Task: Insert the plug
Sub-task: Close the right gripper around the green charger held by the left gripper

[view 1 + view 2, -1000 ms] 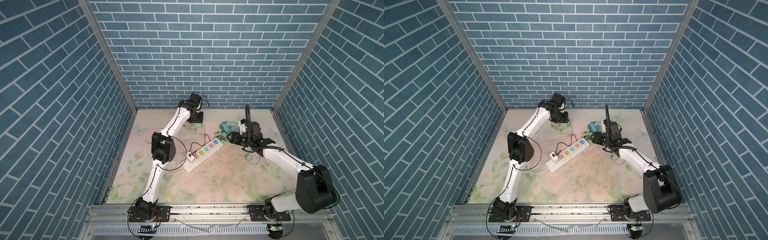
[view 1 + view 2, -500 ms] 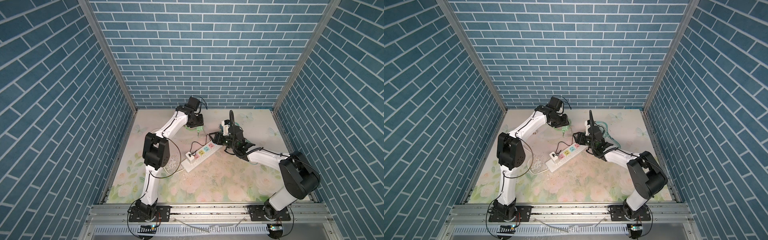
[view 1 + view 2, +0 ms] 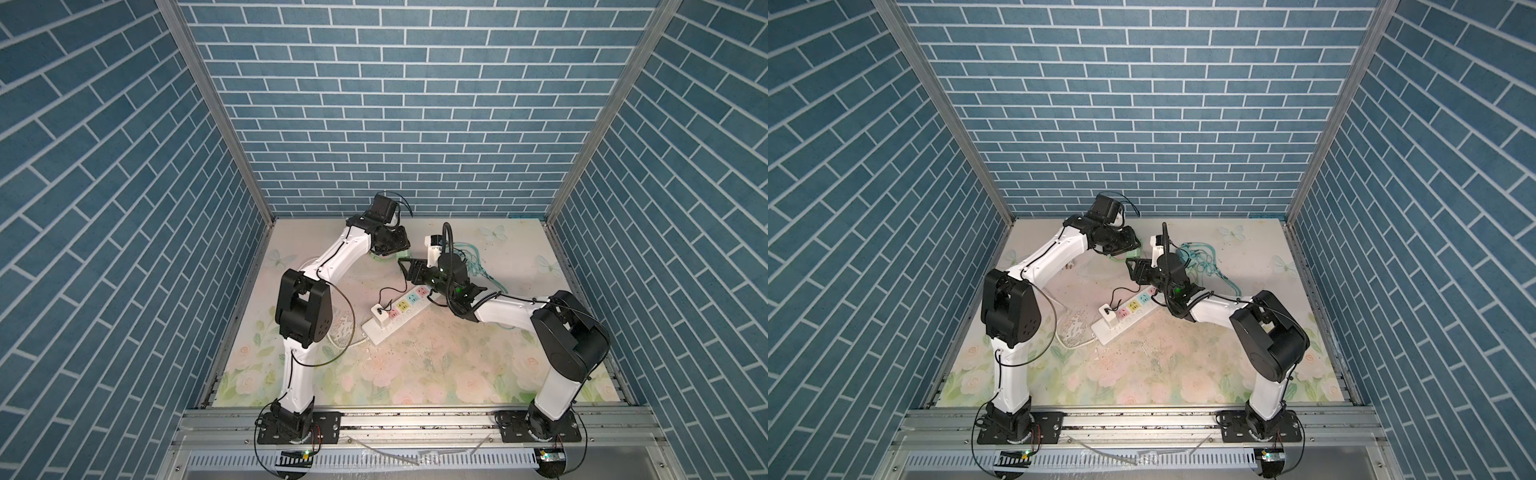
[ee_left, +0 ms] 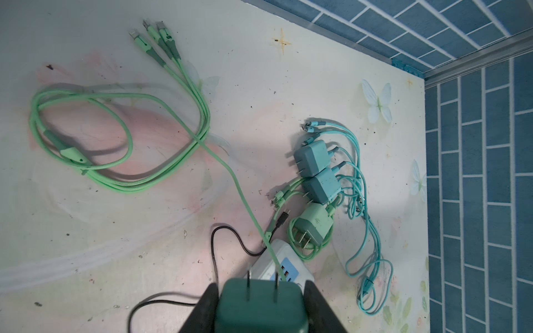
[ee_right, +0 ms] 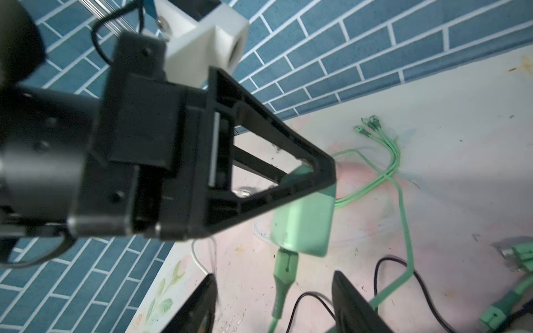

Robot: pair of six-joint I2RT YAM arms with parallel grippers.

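The left gripper (image 4: 261,285) is clamped on the green plug (image 4: 261,310), one finger (image 4: 202,311) on each side of its body. The two prongs point away from the wrist, toward the end of the strip (image 3: 395,311), which shows just beyond them. The plug hangs above the mat (image 3: 415,365) near the back wall, clear of the strip. Its cable (image 4: 230,173) trails off in loops.

The right gripper (image 5: 274,275) stands open with nothing between its jaws. It faces the held plug from close by.

A second ago the right gripper sat further right, near the spare chargers (image 4: 314,173). It has since swung across over the strip's far end, close to the left gripper. The left gripper has stayed in much the same place with its grip unchanged.
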